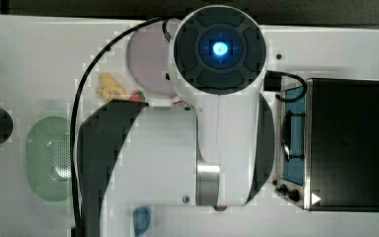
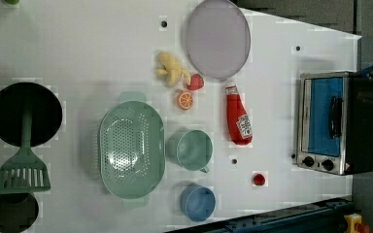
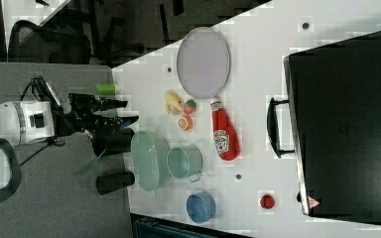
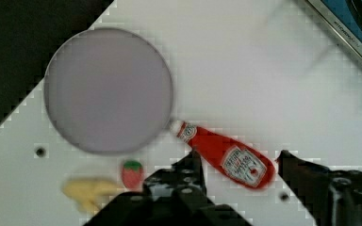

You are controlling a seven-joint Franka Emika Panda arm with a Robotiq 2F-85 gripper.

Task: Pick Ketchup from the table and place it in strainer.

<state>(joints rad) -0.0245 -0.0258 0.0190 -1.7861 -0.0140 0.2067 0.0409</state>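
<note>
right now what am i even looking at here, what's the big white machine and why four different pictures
The white machine is a robot arm. Three cameras off the arm watch the white table, and the fourth sits on the arm's wrist, looking down past its claw.

In the left view you can see a ketchup bottle lying on its side, beside a pale green strainer, a green cup, a blue cup, a grey plate, toy fruit and a toaster oven.

The claw is open and holds nothing. In the wrist view it hangs above the ketchup bottle, one finger on each side.
</note>
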